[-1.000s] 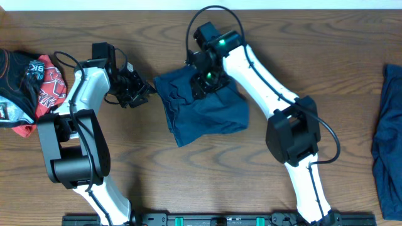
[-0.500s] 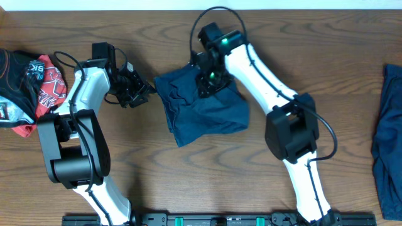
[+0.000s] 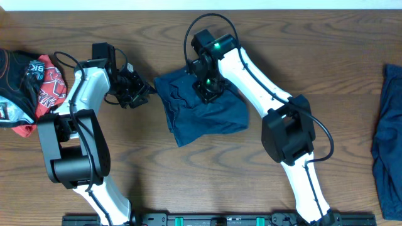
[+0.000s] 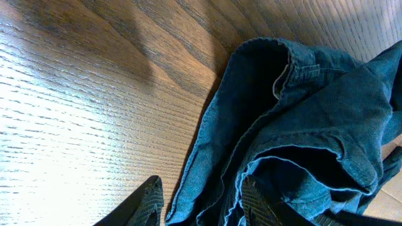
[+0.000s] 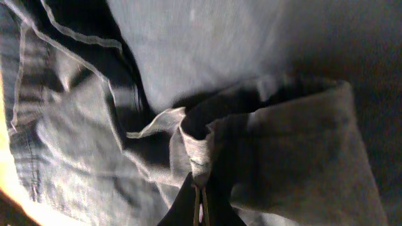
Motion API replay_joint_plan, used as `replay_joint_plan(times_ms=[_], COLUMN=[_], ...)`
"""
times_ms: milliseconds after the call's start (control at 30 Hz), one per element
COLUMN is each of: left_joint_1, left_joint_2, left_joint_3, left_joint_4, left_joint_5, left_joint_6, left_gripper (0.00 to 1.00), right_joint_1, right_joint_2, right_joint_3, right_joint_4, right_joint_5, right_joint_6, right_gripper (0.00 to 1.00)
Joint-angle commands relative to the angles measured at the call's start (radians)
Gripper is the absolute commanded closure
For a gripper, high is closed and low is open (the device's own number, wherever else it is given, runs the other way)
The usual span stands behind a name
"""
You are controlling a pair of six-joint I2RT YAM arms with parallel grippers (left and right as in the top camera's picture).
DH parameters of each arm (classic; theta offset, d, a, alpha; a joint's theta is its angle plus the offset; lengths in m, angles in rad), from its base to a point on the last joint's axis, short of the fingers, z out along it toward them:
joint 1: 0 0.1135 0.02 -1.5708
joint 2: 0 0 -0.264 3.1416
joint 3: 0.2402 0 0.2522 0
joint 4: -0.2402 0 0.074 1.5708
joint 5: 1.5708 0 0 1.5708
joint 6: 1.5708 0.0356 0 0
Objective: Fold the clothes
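A crumpled dark blue garment (image 3: 204,116) lies in the middle of the wooden table. My right gripper (image 3: 207,88) is down on its upper part. In the right wrist view the right gripper (image 5: 200,201) is shut, with a raised fold of the blue cloth (image 5: 195,147) pinched at its tips. My left gripper (image 3: 146,93) sits at the garment's left edge. In the left wrist view the left gripper (image 4: 201,204) is open: one finger is over bare wood, the other over the cloth (image 4: 301,107), and the hem runs loosely between them.
A heap of red, black and white clothes (image 3: 28,81) lies at the table's far left. Another blue garment (image 3: 389,138) hangs at the right edge. The table's back edge runs just behind both arms.
My right gripper has shut on a fold of the blue garment and shifted slightly toward me. The left arm and its jaws have not moved.
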Motion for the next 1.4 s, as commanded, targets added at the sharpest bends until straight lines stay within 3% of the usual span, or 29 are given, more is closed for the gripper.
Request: replay_joint_plan(times_ms=[0,467,500,533,567,600,633,667,1000,1100,1300,1367], left_joint_1=[-0.002,-0.002,-0.002,-0.002,-0.002,-0.002,-0.002,-0.002,-0.002,-0.002,-0.002,-0.001], left_joint_2=[-0.009,-0.009,-0.009,-0.009,-0.009,-0.009,-0.009,-0.009,-0.009,-0.009,-0.009,-0.009], left_joint_3=[0.023,0.023,0.023,0.023,0.023,0.023,0.023,0.023,0.023,0.023,0.023,0.023], left_joint_4=[-0.001,0.017,0.017,0.017,0.017,0.017,0.017,0.017,0.035,0.045,0.058,0.059], left_joint_5=[0.003,0.003,0.003,0.003,0.003,0.003,0.003,0.003,-0.013,-0.016,-0.016,-0.016], left_joint_6=[0.006,0.006,0.006,0.006,0.006,0.006,0.006,0.006,0.006,0.006,0.006,0.006], left_gripper=[0.57,0.56,0.56,0.56,0.56,0.56,0.56,0.56,0.56,0.56,0.55,0.48], right_joint_1=[0.047,0.285,0.292,0.298,0.301,0.302,0.302,0.298,0.185,0.125,0.01,-0.008], right_joint_2=[-0.047,-0.089,-0.089,-0.089,-0.089,-0.089,-0.089,-0.089,-0.203,-0.242,-0.194,-0.157], right_joint_3=[0.022,0.021,0.021,0.021,0.021,0.021,0.021,0.022,0.034,0.034,-0.001,-0.013], right_joint_4=[-0.027,-0.089,-0.092,-0.093,-0.093,-0.092,-0.089,-0.085,-0.053,-0.035,-0.053,-0.051], right_joint_5=[0.013,0.008,0.009,0.013,0.024,0.035,0.044,0.067,0.217,0.215,0.114,0.065], right_joint_6=[-0.037,0.013,0.013,0.013,0.018,0.031,0.039,0.056,0.09,0.101,0.096,0.085], right_gripper=[0.99,0.99,0.92,0.71,0.62,0.63,0.77,0.99,0.98,0.82,0.93,0.98])
